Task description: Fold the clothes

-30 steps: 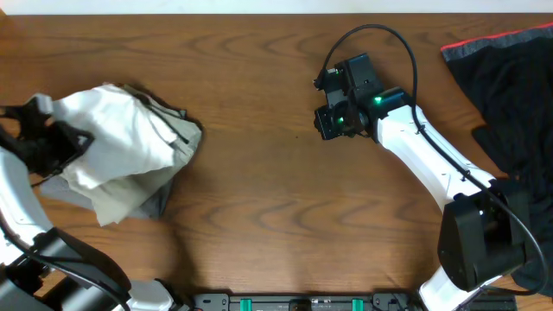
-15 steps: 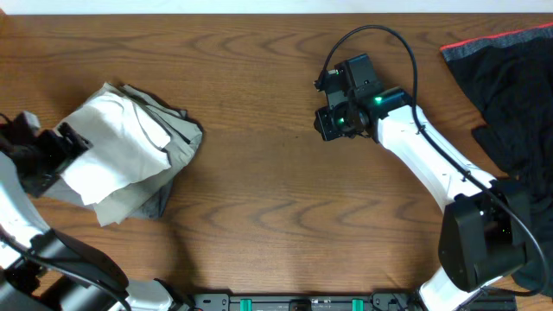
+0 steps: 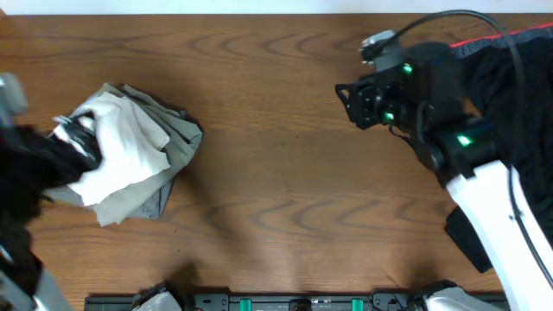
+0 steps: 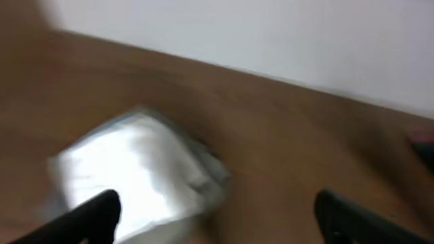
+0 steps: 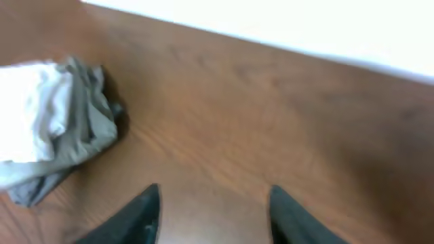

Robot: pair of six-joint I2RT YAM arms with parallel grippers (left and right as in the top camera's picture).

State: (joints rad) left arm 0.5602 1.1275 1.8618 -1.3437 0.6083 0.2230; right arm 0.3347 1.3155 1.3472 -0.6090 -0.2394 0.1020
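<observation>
gaping wide and empty, the left end effector (image 4: 217,215) hovers with the crumpled white t-shirt (image 4: 135,169) just ahead, bunched on a khaki garment (image 3: 177,138) on the bench (image 3: 276,173). the right end effector (image 5: 213,215), fingers also spread, has the shirt well ahead to its left, and a black garment (image 3: 510,69) behind it.

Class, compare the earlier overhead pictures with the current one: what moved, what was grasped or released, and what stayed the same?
The left gripper has released the white cotton T-shirt and lifted away, open; the shirt has settled flatter on the khaki-beige folded garment. The right gripper, open and empty, has risen and shifted toward the black garment with a red stripe. Both those garments stayed put.
</observation>
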